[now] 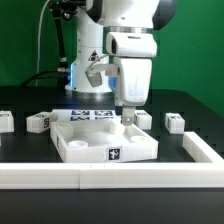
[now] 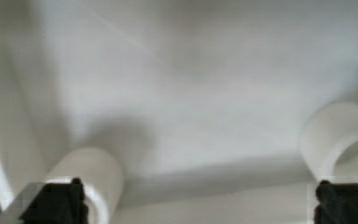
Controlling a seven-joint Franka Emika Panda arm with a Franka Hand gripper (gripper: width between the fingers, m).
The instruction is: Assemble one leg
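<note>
**Open gripper low over the tray, leg lying beside it**

The small white stubby plastic leg (image 1: pixel 143 119) sits on the black table (image 1: pixel 20 145), just behind the far corner of the large flat white square tabletop tray with a raised rim (image 1: pixel 80 150), on the exterior view's right. It is a squat block, wider than tall, so its long axis seems to run level across the view. It is too small to tell which end points where. Dark square tags mark its top and left side.

The robot's two-finger gripper (image 1: pixel 129 120) hangs straight down at that same corner, close beside the leg. In the wrist view its black-padded fingers (image 2: pixel 91 180) stand wide apart with only pale surface between them, grasping nothing.

A second white block (image 1: pixel 175 122) lies farther right. A third white block (image 1: pixel 40 122) and a fourth white block (image 1: pixel 5 122) lie left of the tray. The marker board (image 1: pixel 88 116) lies behind the tray.
</note>
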